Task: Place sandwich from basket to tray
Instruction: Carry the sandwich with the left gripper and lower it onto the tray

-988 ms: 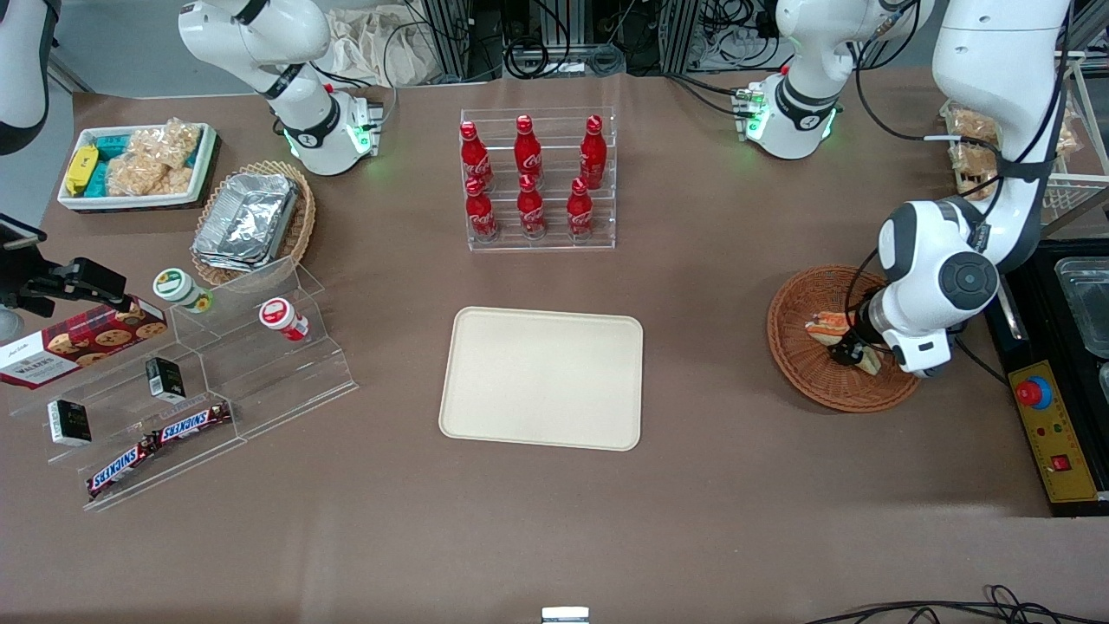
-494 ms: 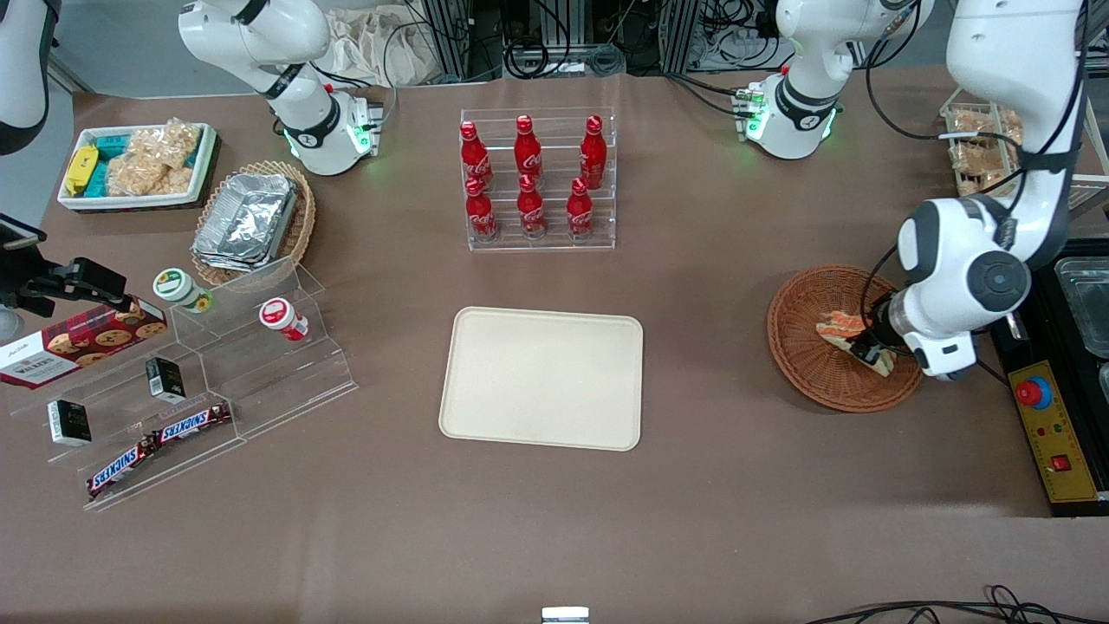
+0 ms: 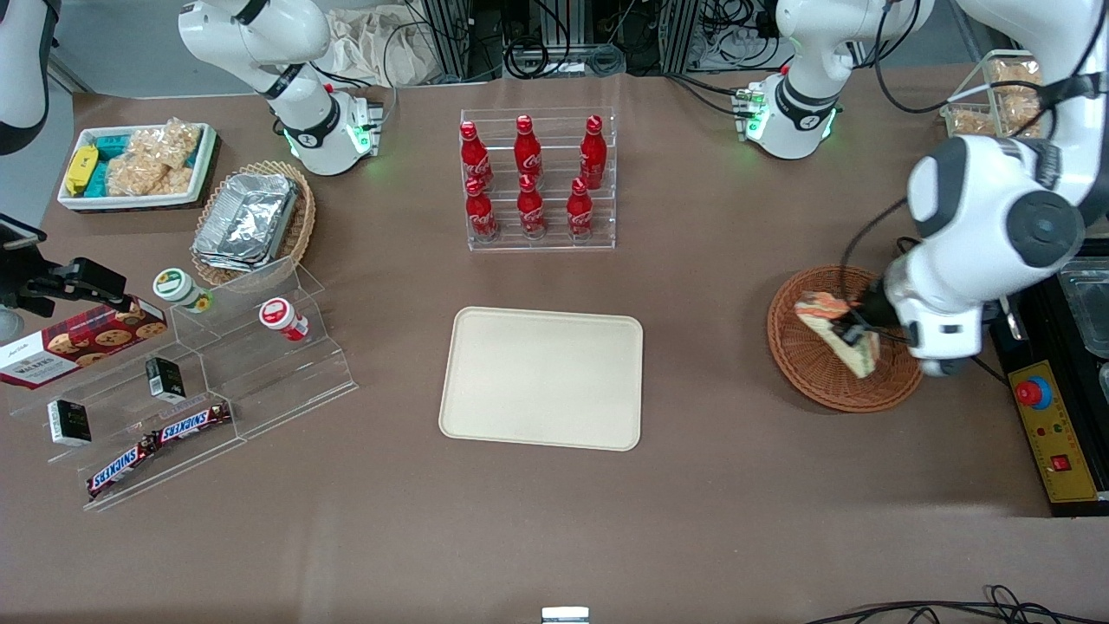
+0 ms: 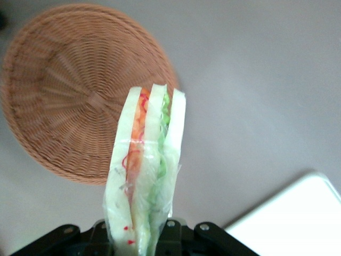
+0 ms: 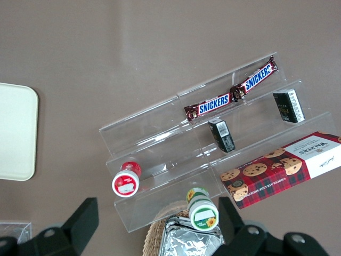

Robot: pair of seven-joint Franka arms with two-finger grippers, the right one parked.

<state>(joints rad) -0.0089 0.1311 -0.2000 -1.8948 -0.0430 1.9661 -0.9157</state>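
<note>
My left gripper is shut on the sandwich, a wrapped wedge of pale bread with orange, red and green layers, and holds it lifted above the reddish-brown wicker basket. The wrist view has the sandwich standing up out of the gripper, with the bare basket below it and a corner of the tray showing. The cream tray lies flat and bare at the table's middle, toward the parked arm from the basket.
A clear rack of red cola bottles stands farther from the front camera than the tray. A yellow control box with a red button sits beside the basket at the working arm's end. An acrylic snack shelf is at the parked arm's end.
The gripper has risen out of the basket with the sandwich in it. The arm's wrist has swung upward. The sandwich now hangs above the basket instead of lying in it.
</note>
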